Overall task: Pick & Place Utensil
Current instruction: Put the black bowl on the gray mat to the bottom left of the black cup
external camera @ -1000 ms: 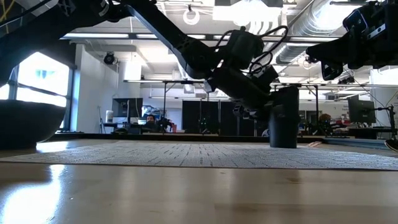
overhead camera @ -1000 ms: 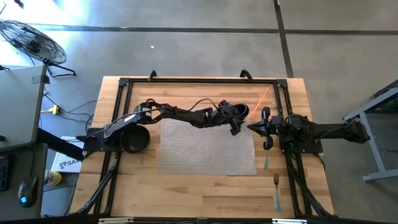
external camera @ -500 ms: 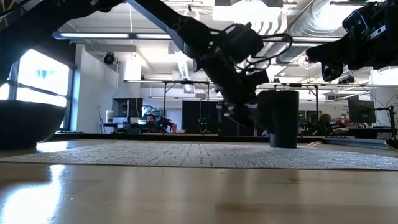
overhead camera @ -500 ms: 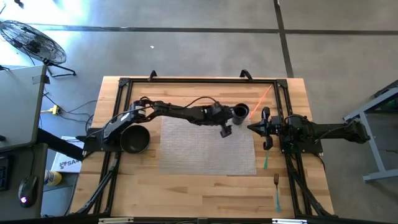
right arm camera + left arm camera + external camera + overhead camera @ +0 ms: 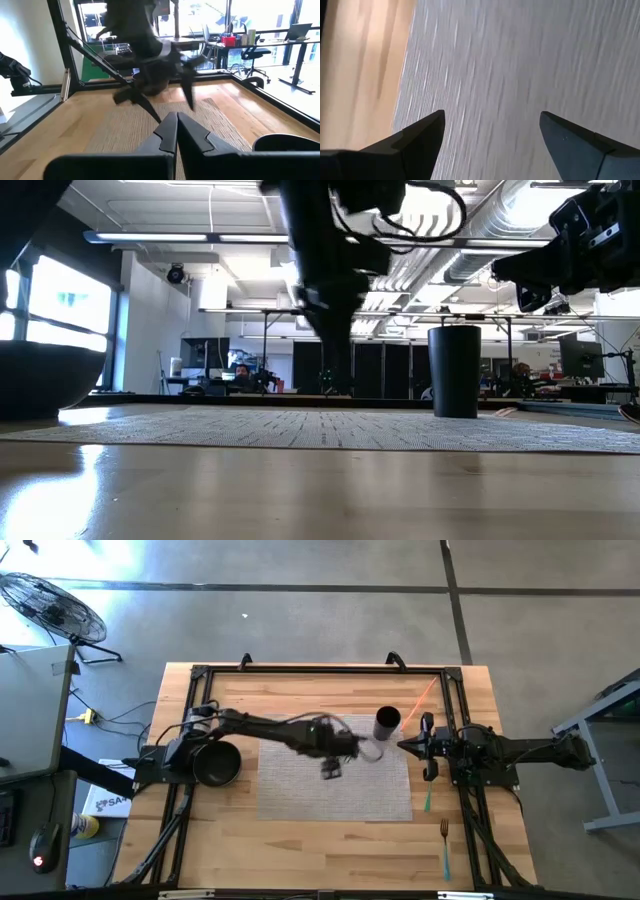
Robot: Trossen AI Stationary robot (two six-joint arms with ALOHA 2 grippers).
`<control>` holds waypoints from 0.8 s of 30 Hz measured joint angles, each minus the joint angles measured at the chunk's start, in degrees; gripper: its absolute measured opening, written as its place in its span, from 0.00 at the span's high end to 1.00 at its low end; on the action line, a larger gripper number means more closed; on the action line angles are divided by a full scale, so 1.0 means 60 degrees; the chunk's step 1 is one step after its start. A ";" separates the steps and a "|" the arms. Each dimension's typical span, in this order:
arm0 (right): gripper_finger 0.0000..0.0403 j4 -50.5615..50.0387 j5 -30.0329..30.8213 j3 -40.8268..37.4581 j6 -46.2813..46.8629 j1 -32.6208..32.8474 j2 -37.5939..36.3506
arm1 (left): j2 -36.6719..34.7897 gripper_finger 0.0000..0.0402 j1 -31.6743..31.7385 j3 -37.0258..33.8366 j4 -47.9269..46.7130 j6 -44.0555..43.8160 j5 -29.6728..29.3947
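My left gripper (image 5: 331, 766) hangs open and empty over the grey woven mat (image 5: 300, 790), fingers pointing down; the left wrist view shows only mat between its fingers (image 5: 492, 120). A black cup (image 5: 387, 721) stands upright on the mat's far right corner, also in the low view (image 5: 455, 370). An orange utensil (image 5: 421, 698) lies on the table beyond the cup. A green utensil (image 5: 427, 803) lies partly under the right arm. A fork with a teal handle (image 5: 444, 846) lies near the right front. My right gripper (image 5: 403, 745) waits shut beside the cup, its closed fingers in the wrist view (image 5: 176, 122).
A dark bowl (image 5: 215, 762) sits on the wood left of the mat, under the left arm; it fills the low view's left edge (image 5: 40, 380). A black frame (image 5: 320, 670) runs around the table. The mat's near half lies open.
My left gripper has drawn away from the black cup, moving toward the table's left and near edge across the mat, and has turned to point downward. The cup stays upright where it was. The right arm has kept still.
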 joint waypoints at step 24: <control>0.98 0.0011 0.0000 0.0000 -0.0001 -0.0003 0.0127 | -0.7287 0.21 -0.3527 -0.7177 -0.3535 -0.8622 0.0392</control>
